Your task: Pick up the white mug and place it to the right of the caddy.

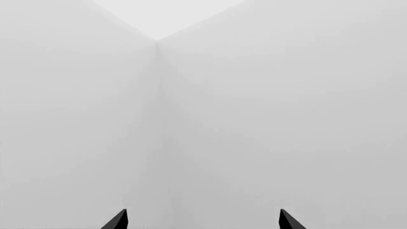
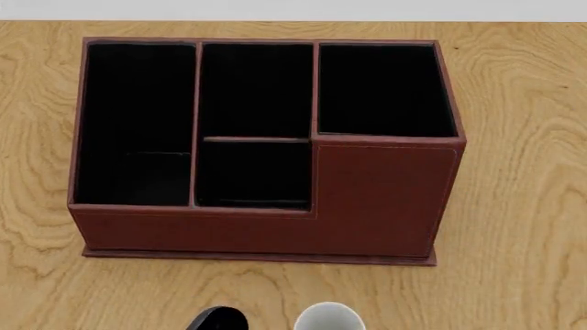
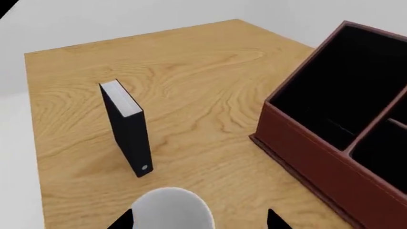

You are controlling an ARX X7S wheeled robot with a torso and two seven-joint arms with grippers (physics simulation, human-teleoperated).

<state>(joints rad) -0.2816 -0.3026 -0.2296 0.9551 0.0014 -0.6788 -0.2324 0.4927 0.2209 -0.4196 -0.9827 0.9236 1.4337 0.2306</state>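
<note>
Pale walls are meeting in a corner (image 1: 157, 43) and filling the left wrist view, where the left claw (image 1: 203, 220) is showing only two dark fingertips (image 1: 117, 221) set well apart, with nothing between them, so it is standing spread and holding nothing.

Below the head camera a wood-grain desk (image 2: 523, 172) is carrying the caddy (image 2: 266, 148), a reddish-brown box with black-lined compartments and a taller section at its right end. It is sitting squarely on the desk, its back close to the far edge. Bare wood is lying to the right of the caddy, toward the desk's right edge.

At the near edge of the head view the white mug (image 2: 330, 318) is showing only its rounded rim, apart from the caddy's front wall. Just left of it a black, rounded shape (image 2: 220, 320) is poking in; I cannot tell what it is.

From the right wrist camera, the white mug (image 3: 170, 210) is lying between the two dark fingertips (image 3: 122, 221) of the right claw (image 3: 201, 220). Whether the tips are touching it I cannot tell. A small black book (image 3: 128, 128) is standing upright on the desk beyond the mug, well apart from the caddy (image 3: 330, 143).
</note>
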